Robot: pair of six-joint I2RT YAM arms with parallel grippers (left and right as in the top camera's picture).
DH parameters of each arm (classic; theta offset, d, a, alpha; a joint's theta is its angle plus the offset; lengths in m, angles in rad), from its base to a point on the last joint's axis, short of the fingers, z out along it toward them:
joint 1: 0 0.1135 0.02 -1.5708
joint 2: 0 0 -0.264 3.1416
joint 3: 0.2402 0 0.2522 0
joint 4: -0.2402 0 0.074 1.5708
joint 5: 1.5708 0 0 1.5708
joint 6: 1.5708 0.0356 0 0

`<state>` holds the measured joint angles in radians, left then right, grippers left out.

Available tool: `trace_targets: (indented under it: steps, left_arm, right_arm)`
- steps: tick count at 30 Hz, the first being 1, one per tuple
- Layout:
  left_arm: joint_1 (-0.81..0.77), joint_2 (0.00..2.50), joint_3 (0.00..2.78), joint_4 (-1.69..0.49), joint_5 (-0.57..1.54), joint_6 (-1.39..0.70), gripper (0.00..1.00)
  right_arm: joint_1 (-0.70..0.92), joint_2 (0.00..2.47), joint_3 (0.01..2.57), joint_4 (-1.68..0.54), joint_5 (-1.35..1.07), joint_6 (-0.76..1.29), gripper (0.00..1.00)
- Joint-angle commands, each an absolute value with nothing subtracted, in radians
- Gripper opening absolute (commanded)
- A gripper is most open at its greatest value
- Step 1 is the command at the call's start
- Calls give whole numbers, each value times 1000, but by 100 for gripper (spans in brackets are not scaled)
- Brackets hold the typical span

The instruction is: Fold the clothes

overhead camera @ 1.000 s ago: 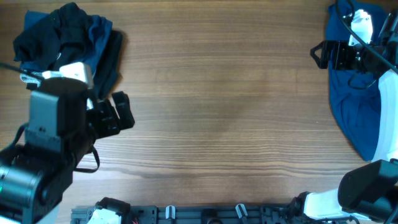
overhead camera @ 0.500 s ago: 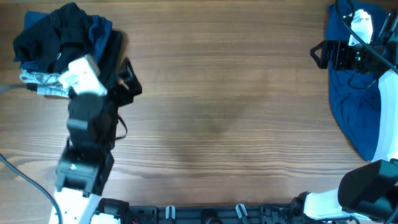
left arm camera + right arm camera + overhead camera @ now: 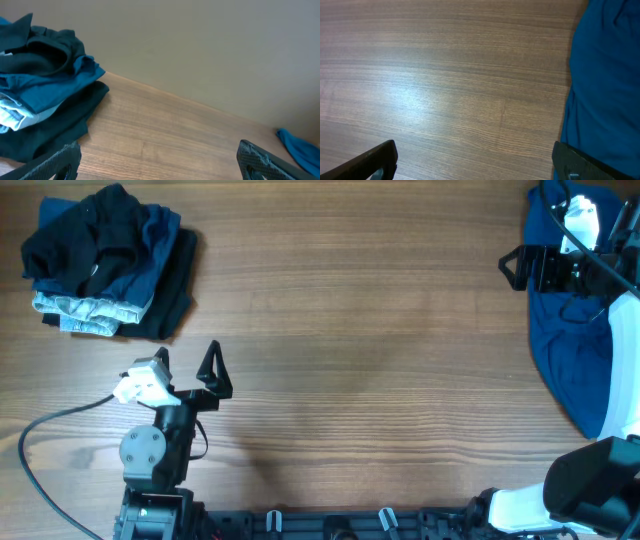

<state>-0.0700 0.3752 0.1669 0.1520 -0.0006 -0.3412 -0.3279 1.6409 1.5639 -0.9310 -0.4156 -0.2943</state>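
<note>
1 clothes pile [image 3: 105, 265] L, 1 blue garment [image 3: 570, 350] R.

The royal-blue garment [image 3: 570, 360] is cut off by the overhead view's right edge and partly covered by the right arm [image 3: 560, 268]. In the left wrist view, the stacked clothes [image 3: 45, 105] are cropped at the left edge, and their lower layers are mostly hidden.

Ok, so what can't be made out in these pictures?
Blue garment: overhead, cut off by the right edge and partly under the right arm; full shape unseen.
Pile: overhead and left wrist, layers cover each other; number of pieces unclear.
Right gripper: right wrist, only fingertips in view at the bottom corners.
</note>
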Motion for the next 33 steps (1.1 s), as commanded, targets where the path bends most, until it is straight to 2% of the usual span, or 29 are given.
trace_targets:
  steps: [1,7,16,23,33]
  left_arm:
    - [-62,313,92,154,14,-318,100]
    - [-60,211,9,153,11,-318,100]
    - [-59,100,6,-73,3,-318,100]
    - [-59,1,6,-72,11,-295,100]
    - [-59,7,6,-74,11,-295,100]
  right_arm:
    - [-325,1657,1563,-931,-435,-314,100]
    - [-325,1657,1563,-931,-435,-314,100]
    - [-325,1657,1563,-931,-435,-314,100]
    - [-325,1657,1563,-932,-435,-313,100]
    - [-325,1657,1563,-931,-435,-313,100]
